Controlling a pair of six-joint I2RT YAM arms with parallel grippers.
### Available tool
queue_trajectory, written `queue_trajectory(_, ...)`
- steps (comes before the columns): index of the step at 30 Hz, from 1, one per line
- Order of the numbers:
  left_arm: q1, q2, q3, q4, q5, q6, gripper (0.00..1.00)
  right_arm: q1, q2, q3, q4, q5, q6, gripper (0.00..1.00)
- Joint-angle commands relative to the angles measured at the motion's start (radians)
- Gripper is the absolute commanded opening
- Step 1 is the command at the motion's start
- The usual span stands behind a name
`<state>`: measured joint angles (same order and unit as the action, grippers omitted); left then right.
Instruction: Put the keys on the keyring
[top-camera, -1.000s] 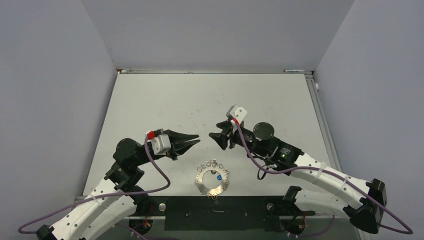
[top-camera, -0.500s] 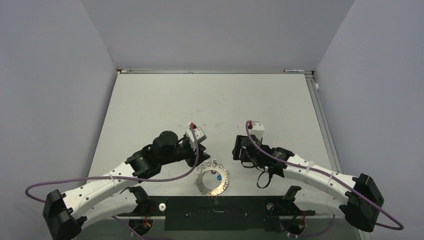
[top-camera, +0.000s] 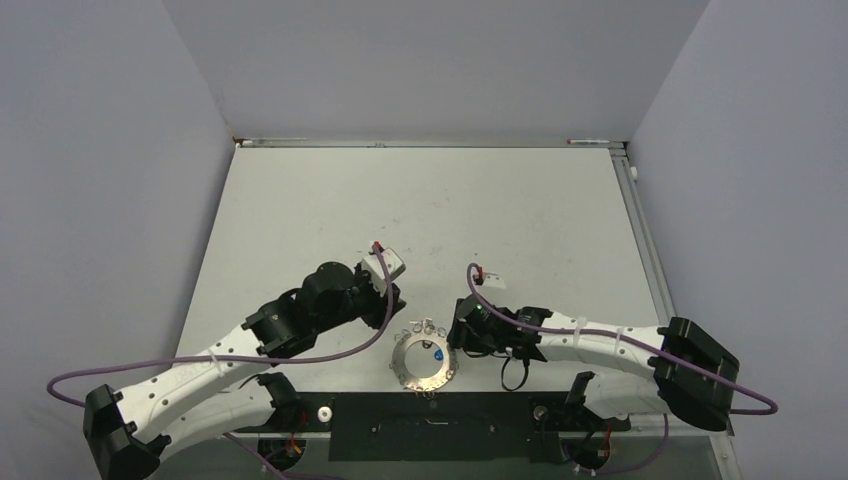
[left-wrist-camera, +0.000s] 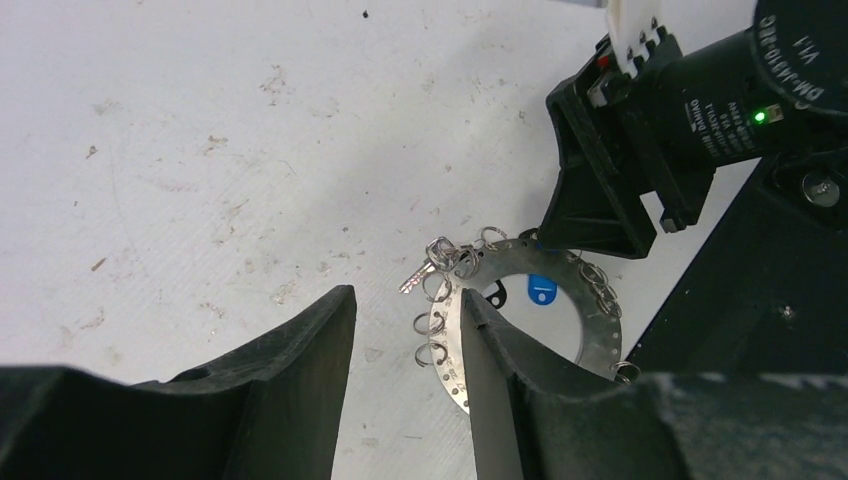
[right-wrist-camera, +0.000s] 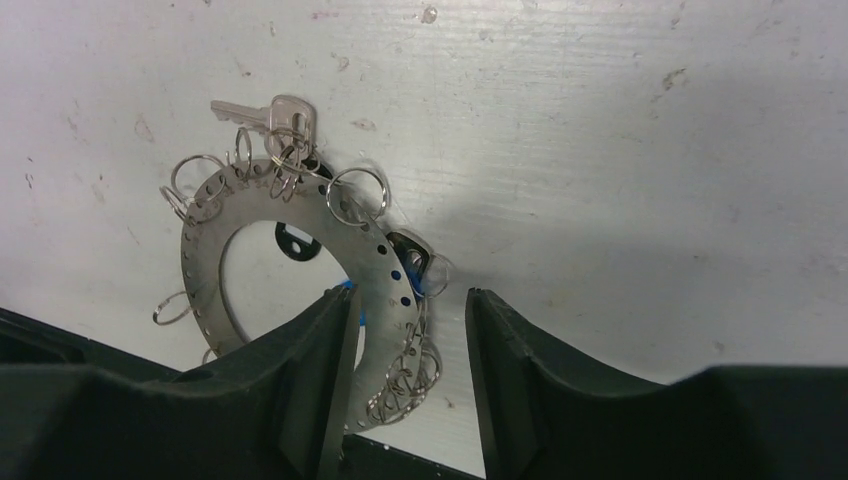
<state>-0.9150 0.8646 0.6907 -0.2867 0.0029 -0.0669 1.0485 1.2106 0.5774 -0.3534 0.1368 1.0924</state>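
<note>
Grey scuffed table (top-camera: 300, 200) is carrying everything close to its near edge. Left gripper (left-wrist-camera: 405, 300) is hovering high at the left side of the keyring (right-wrist-camera: 260, 195), jaws standing apart and gripping nothing. In its wrist view one finger is overlapping the ring's left rim, but it is not touching the ring. Keyring is lying flat on the table, sitting between the two grippers, with wire loops (right-wrist-camera: 400, 385) sticking out all round its outer edge. Silver key (right-wrist-camera: 262, 113) is lying at the ring's far edge, head tangled in the loops there and blade pointing outward, away from the hole. Black key head (right-wrist-camera: 295, 243) is lying inside the central hole, and blue tag (left-wrist-camera: 540, 290) is lying in the hole too, just beside it toward the right. Right gripper (right-wrist-camera: 408, 300) is sitting low at the ring's right side, jaws apart and straddling the flat band. The band is running close against one finger while the other finger is standing clear of it, so it is not clamping the ring.
</note>
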Motion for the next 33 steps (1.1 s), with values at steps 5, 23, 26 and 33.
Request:
queue_trajectory(5,0.004,-0.082,0.005,-0.001,-0.054,0.030,0.41,0.017,0.088,0.009,0.096,-0.022,0.058,0.32)
queue_trajectory(23,0.047,-0.111,-0.002,0.005,-0.035,0.040,0.40,0.018,0.132,0.133,0.021,0.077,-0.183,0.05)
queue_trajectory(26,0.073,-0.129,-0.011,0.025,-0.030,0.028,0.40,0.002,0.101,0.197,0.001,0.153,-0.288,0.05)
queue_trajectory(33,0.140,-0.187,-0.040,0.076,-0.021,0.013,0.40,-0.099,0.061,0.344,-0.014,0.220,-0.545,0.05)
